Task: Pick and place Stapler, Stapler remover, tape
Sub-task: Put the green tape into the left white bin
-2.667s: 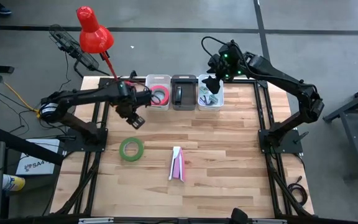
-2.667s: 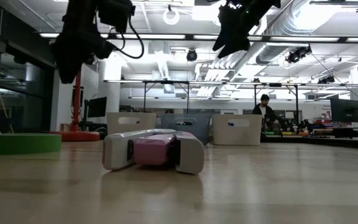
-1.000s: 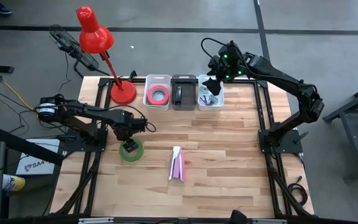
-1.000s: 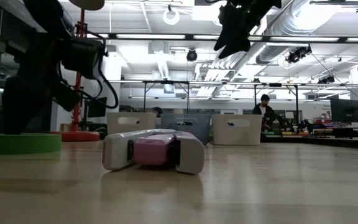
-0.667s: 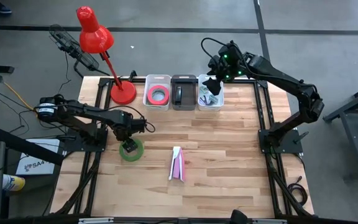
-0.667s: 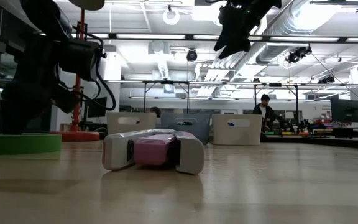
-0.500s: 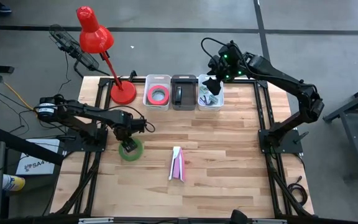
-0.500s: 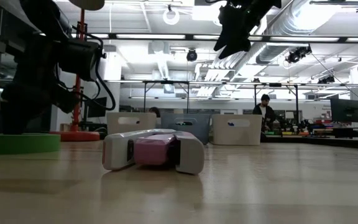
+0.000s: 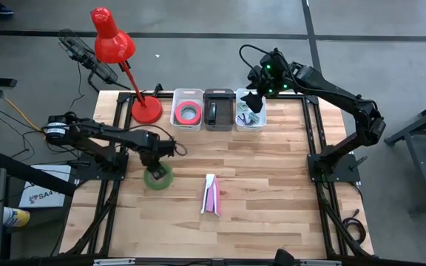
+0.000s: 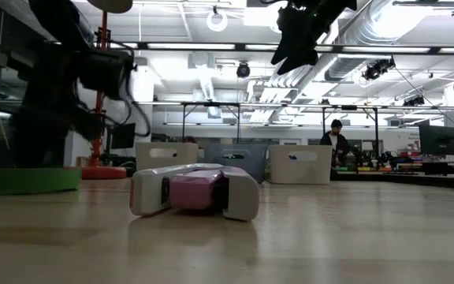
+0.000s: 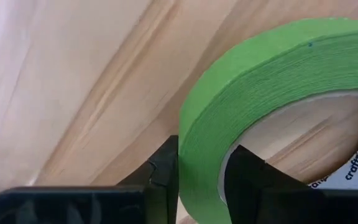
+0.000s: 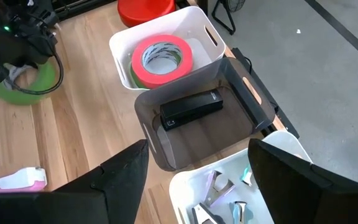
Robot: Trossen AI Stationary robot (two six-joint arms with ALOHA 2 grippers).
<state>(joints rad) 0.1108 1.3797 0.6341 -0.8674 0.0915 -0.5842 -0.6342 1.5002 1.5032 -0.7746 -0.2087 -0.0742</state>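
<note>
A green tape roll lies on the table's left part; it also shows in the low view. My left gripper is down on it, shut on its wall. A pink tape roll sits on a green one in the white left bin. A black stapler lies in the grey middle bin. A white and pink stapler lies flat near the table's middle. My right gripper hangs open and empty above the right white bin of staple removers. My left gripper holds the green tape roll by its ring wall, pinched with one finger inside the open centre and the other finger outside. The fingers come from above, pointing down. The roll lies about flat at table height.
Three bins stand in a row at the far edge. A red desk lamp's base stands left of them, its head beyond the table. A person is in the room far behind. Bare wood spans the right half.
My left gripper has come from beside the tape bin toward the near edge and down onto the green roll. In the last half second the arm has shifted slightly toward the table's right, and the roll has moved a little with it. The right arm has kept still.
</note>
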